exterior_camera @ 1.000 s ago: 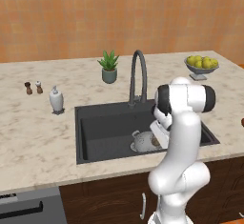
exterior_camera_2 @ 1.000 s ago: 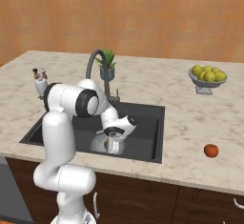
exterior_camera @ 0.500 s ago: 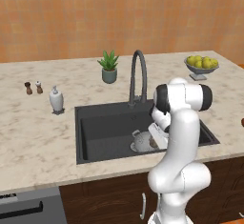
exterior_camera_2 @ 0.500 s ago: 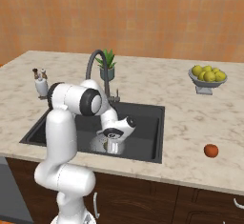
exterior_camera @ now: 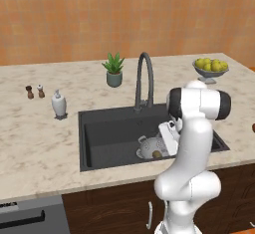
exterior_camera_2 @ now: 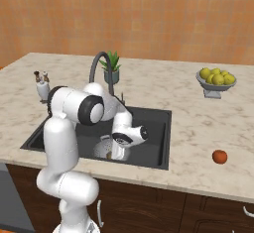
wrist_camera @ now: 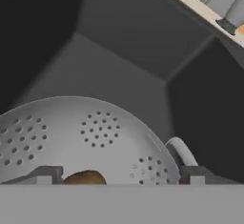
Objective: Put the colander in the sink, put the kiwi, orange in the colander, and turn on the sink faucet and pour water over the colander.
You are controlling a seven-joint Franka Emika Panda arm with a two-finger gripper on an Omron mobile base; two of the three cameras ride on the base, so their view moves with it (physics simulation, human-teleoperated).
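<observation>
The light grey colander point(wrist_camera: 95, 127) sits in the dark sink point(wrist_camera: 124, 42), near its front right in the left base view, colander point(exterior_camera: 149, 147), sink point(exterior_camera: 109, 128). The brown kiwi point(wrist_camera: 86, 177) lies inside the colander, kiwi point(exterior_camera: 157, 154). My gripper point(wrist_camera: 119, 176) hangs just over the colander's bowl, open, its tips wide apart on either side of the kiwi and not touching it. The orange point(exterior_camera_2: 220, 156) rests on the counter right of the sink. The sink faucet point(exterior_camera: 144, 78) arches over the back of the basin, with no water showing.
A footed bowl of yellow-green fruit point(exterior_camera: 210, 67) stands at the back right. A potted plant point(exterior_camera: 114, 71) is behind the faucet. A soap bottle point(exterior_camera: 59, 103) and two small shakers point(exterior_camera: 34, 91) stand left of the sink.
The arm holds almost the same pose low over the colander. Colander, orange and faucet have not shifted.
</observation>
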